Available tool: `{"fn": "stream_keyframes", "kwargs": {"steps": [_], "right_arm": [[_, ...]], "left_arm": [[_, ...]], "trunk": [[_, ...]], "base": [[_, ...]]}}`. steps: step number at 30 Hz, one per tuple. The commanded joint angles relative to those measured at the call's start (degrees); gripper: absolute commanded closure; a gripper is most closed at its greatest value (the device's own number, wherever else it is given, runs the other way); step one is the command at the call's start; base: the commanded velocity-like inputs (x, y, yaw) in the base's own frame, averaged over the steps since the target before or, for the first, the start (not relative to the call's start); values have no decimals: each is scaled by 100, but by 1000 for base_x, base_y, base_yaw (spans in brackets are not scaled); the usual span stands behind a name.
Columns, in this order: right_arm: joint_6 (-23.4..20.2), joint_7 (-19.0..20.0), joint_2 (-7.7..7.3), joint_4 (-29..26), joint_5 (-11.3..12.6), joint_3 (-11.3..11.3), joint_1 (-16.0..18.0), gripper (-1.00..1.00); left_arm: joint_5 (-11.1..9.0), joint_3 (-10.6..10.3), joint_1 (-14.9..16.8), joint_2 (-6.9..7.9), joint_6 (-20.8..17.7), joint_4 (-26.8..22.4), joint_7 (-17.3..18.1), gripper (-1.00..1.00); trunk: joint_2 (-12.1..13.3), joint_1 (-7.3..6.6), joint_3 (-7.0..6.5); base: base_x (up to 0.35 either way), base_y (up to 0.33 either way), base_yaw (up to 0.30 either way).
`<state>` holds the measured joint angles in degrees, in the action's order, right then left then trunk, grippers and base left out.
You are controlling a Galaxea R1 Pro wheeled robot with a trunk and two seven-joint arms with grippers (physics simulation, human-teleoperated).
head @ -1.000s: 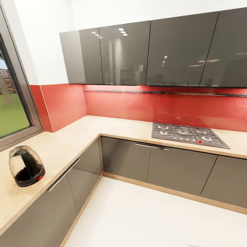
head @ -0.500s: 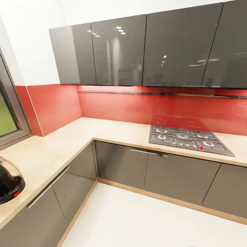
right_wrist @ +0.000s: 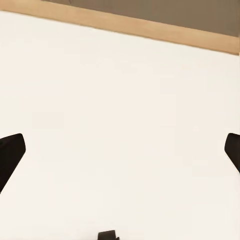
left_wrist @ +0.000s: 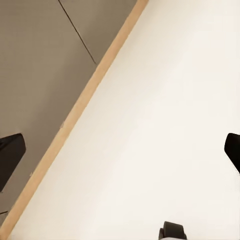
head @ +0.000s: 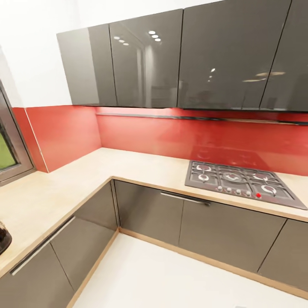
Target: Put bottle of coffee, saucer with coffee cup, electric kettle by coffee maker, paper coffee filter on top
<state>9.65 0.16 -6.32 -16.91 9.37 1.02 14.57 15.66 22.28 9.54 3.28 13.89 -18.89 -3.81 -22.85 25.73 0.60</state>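
A sliver of a dark, rounded glass appliance with a black base (head: 2, 238) sits on the beige countertop (head: 51, 192) at the far left edge of the head view; I cannot tell whether it is the coffee maker or the kettle. The bottle of coffee, filter, saucer and cup are out of view. My left gripper (left_wrist: 120, 155) is open over the white floor, beside the wooden plinth of the grey base cabinets (left_wrist: 45, 55). My right gripper (right_wrist: 120, 152) is open too, with bare floor between its fingers.
An L-shaped counter wraps the corner under a red backsplash (head: 171, 137). A gas hob (head: 241, 183) is set in the right run. Glossy grey wall cabinets (head: 171, 60) hang above. A window (head: 7, 149) is at the left. White floor (head: 171, 278) lies in front.
The head view has swung to the right: the dark glass appliance has slid almost off the left edge, the window has shrunk, and the hob sits further right and lower.
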Motion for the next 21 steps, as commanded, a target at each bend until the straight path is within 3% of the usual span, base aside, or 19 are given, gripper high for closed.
{"fn": "stream_keyframes", "kwargs": {"steps": [1,8,21], "right_arm": [[19,2,0,3,47,12,2,-100],[19,2,2,3,47,12,2,-100],[19,2,5,3,47,12,2,-100]], "left_arm": [[60,30,7,-3,27,9,-18,-100],[57,36,9,-3,26,9,-21,-100],[64,39,13,-27,27,0,-23,-100]], "trunk": [[-7,5,6],[-7,5,6],[-7,5,6]], "base": [[232,-243,263],[184,-189,272],[13,-12,275]]}}
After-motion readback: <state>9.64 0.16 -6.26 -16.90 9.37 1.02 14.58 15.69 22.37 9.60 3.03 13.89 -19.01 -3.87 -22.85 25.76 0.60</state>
